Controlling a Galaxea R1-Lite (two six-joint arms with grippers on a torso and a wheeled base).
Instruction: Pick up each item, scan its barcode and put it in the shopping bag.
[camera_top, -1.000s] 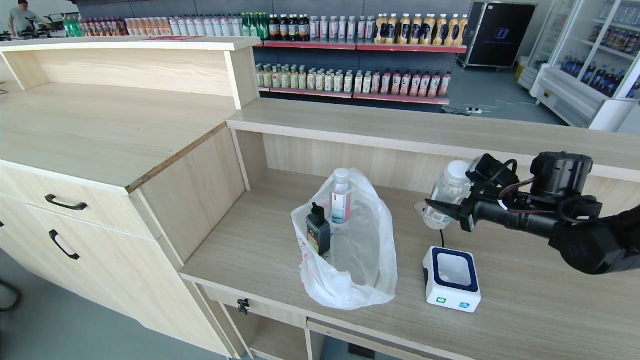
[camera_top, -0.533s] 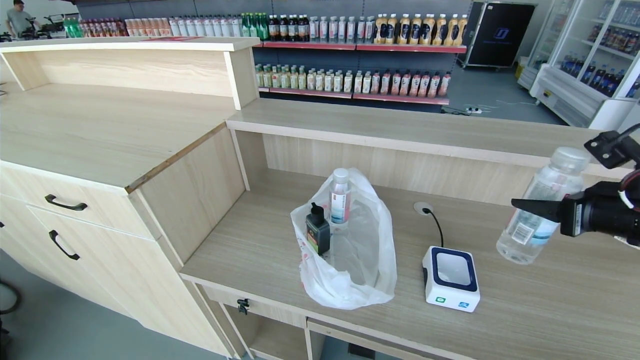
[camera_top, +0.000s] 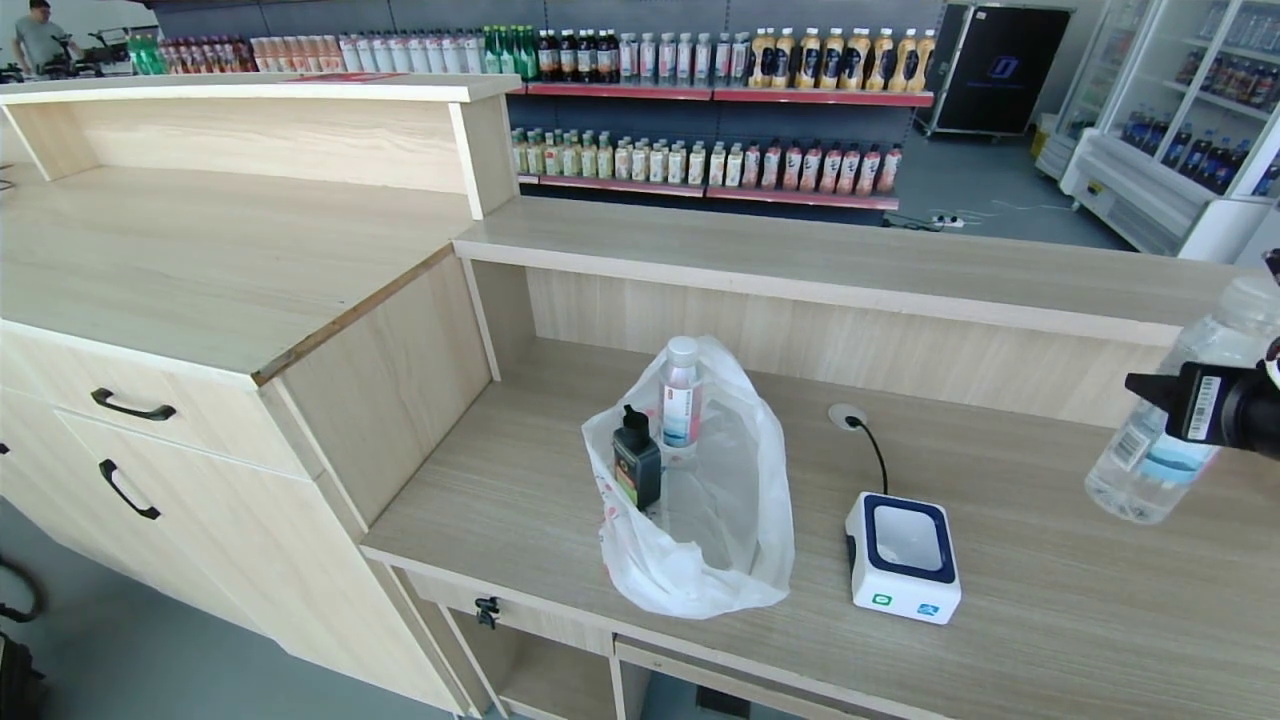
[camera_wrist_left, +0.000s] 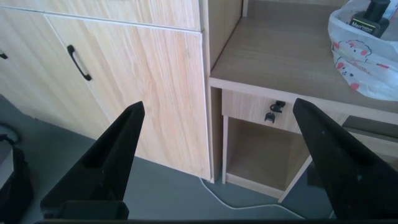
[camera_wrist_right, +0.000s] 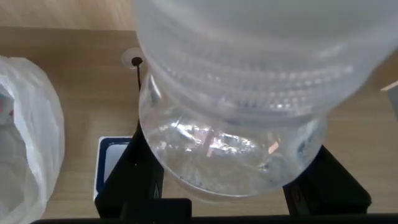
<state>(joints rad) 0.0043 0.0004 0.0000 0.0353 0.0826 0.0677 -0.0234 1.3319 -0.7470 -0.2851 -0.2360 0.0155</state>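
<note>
Water bottle (camera_top: 1140, 475) hangs tilted above the counter (camera_top: 1050, 600), clamped in the right hand (camera_top: 1172, 400).

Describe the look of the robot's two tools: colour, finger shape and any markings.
Both tools are matt black. The left tool has two flat, wedge-shaped fingers tapering to blunt points. The right tool has a similar pointed finger and a white sticker with black bars on its side.

High head, 2 wrists, shared bag (camera_top: 690, 540)

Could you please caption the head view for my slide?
Right claw holds a water bottle above the counter, right of the scanner.
</note>
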